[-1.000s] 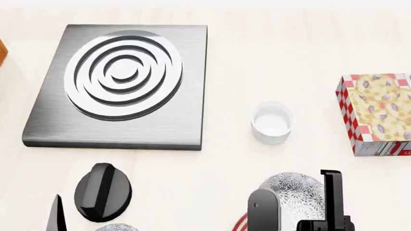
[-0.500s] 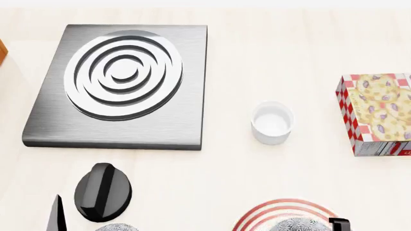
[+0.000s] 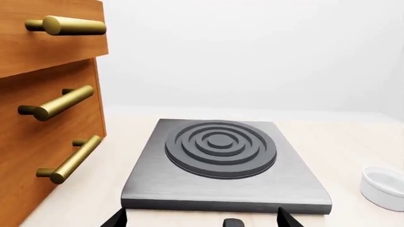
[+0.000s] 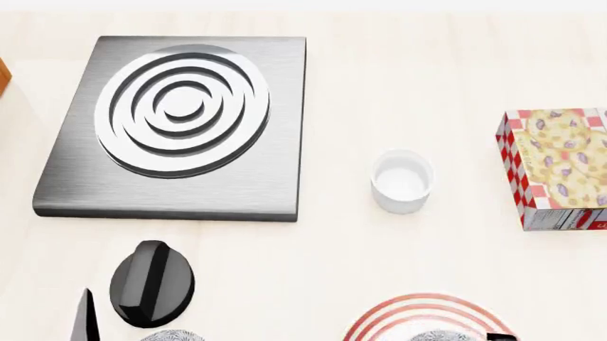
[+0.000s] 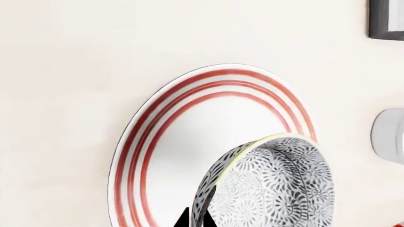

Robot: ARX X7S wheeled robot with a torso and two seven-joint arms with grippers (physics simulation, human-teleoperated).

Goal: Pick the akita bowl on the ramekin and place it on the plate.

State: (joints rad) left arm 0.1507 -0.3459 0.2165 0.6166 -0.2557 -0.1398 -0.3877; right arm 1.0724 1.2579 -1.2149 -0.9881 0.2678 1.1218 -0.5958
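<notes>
At the left of the head view, only a dark tip of the left gripper (image 4: 85, 317) shows at the bottom edge, beside a black knob (image 4: 152, 283); in the left wrist view its two fingertips (image 3: 117, 218) stand well apart, so it is spread open with nothing between them, low over the counter and facing the grey burner plate (image 3: 221, 163) and the wooden drawers (image 3: 44, 109); the white ramekin (image 4: 402, 180) stands upright and alone, right of the burner plate. In the right wrist view the right gripper (image 5: 197, 218) pinches the rim of the akita bowl (image 5: 275, 182); the bowl is about upright over the plate (image 5: 158, 142), its patterned inside facing the camera; whether it touches the plate, I cannot tell. A snack box (image 4: 558, 167) lies at the far right.
</notes>
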